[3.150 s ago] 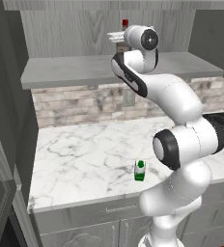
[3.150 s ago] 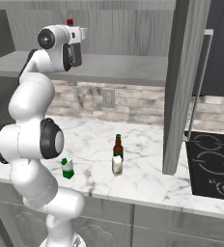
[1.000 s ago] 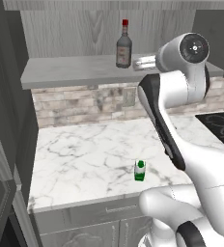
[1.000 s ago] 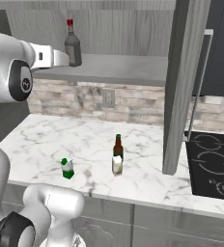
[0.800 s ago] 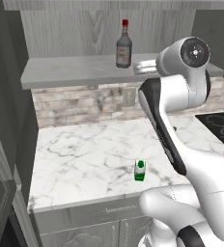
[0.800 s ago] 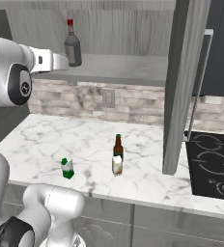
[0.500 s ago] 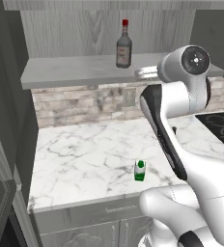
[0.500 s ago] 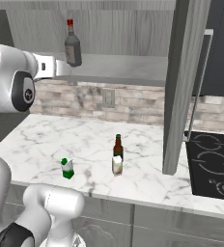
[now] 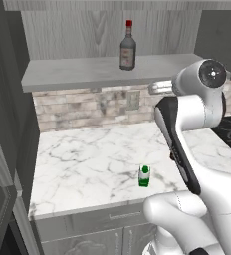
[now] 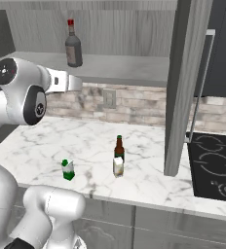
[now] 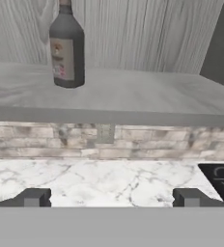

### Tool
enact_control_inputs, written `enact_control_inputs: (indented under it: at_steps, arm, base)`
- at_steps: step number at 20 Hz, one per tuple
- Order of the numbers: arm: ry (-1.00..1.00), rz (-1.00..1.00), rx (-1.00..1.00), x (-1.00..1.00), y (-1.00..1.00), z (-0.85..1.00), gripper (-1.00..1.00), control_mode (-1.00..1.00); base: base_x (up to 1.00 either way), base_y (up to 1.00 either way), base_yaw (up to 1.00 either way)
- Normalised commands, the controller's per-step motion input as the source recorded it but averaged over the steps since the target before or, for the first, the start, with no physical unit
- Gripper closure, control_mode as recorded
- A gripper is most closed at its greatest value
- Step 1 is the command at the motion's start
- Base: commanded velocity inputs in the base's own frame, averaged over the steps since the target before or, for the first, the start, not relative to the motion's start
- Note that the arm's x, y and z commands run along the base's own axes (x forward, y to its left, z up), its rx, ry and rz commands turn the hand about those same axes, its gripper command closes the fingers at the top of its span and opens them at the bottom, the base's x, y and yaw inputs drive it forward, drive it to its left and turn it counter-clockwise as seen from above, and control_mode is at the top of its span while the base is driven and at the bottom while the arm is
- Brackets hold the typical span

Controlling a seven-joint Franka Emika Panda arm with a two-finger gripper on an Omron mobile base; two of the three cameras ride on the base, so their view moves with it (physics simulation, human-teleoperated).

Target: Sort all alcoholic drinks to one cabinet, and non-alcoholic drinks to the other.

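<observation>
- So far, one of our four drinks looks sorted: the tall grey bottle (image 11: 66,48) with its red cap stands upright on the long shelf (image 11: 133,96) of the wide cabinet, above and to the left of our claw (image 11: 112,198).
- Our claw is spread wide and empty, level with the brick wall below that shelf and clear of the bottle.
- Below the claw, on the worktop (image 10: 85,146), the green and white carton (image 10: 67,169) stands near the front edge.
- To the right of that carton, well below the claw, the brown bottle (image 10: 118,148) stands upright with the cream carton (image 10: 118,166) just in front of it, seemingly touching.
- Farther right, past the grey upright panel, is the black hob (image 10: 215,168).
- We judge that three drinks are left: the brown bottle probably belongs beside the grey one, and both cartons in the other cabinet.
</observation>
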Motion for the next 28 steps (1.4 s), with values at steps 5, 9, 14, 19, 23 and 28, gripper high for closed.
enact_control_inputs:
  at_steps: [5, 9, 14, 19, 23, 28]
  arm:
    - [0.14, 0.0, 0.01, -0.11, -0.29, -0.39, -1.0, -1.0]
    - [0.14, 0.0, 0.01, -0.12, -0.27, -0.37, -1.0, -1.0]
    - [0.13, 0.0, 0.01, -0.1, -0.28, -0.36, -1.0, -1.0]
    - [0.12, 0.0, 0.0, -0.12, -0.26, -0.37, -1.0, -1.0]
    - [0.12, 0.0, 0.0, -0.13, -0.25, -0.34, -1.0, -1.0]
    - [0.1, 0.0, 0.0, -0.08, -0.23, -0.33, -1.0, -1.0]
  base:
    - [0.0, 0.0, 0.0]
    - [0.0, 0.0, 0.0]
    - [0.0, 0.0, 0.0]
    - [0.0, 0.0, 0.0]
    - [0.0, 0.0, 0.0]
    - [0.0, 0.0, 0.0]
